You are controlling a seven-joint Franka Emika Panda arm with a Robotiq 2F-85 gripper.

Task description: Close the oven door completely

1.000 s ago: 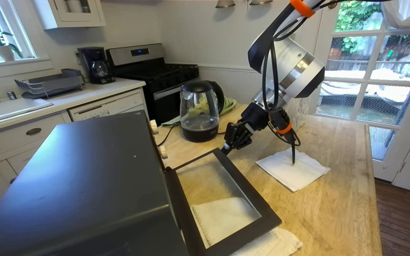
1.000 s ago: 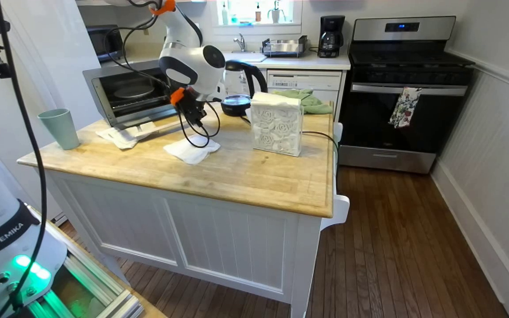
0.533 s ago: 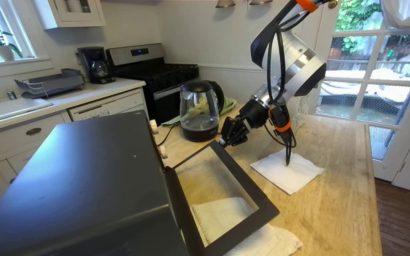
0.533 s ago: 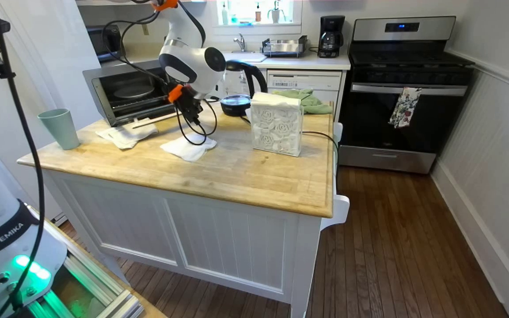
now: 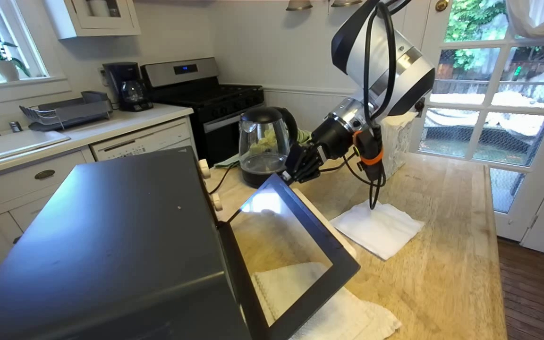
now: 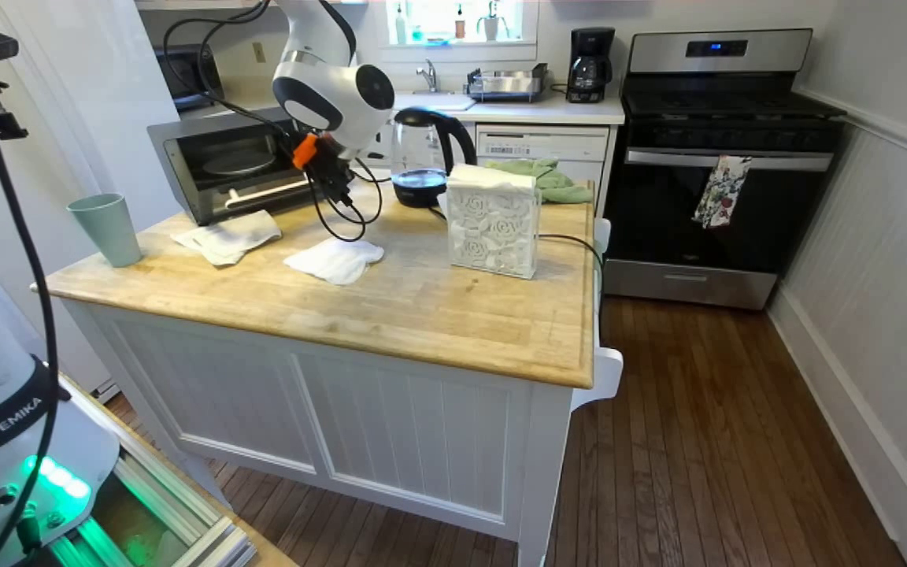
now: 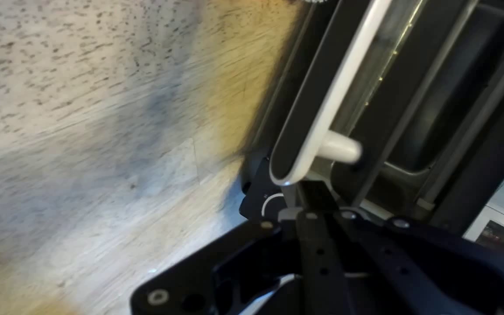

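Note:
The oven is a dark box on the wooden island; it also shows in an exterior view. Its glass oven door is partly open, tilted up from level. The pale bar handle runs along the door's outer edge. The handle also shows in an exterior view and in the wrist view. My gripper is at the door's far top corner; whether it touches is unclear. In the wrist view the gripper has its fingers together, beside the handle's end, holding nothing visible.
A glass kettle stands close behind the gripper. White napkins lie on the table and under the door. A white napkin holder, a green cloth and a green cup stand or lie on the island.
The oven door has swung upward toward the oven, and its handle has risen. My gripper has moved up and toward the oven with the door's corner. The napkin beneath the cable has shifted slightly.

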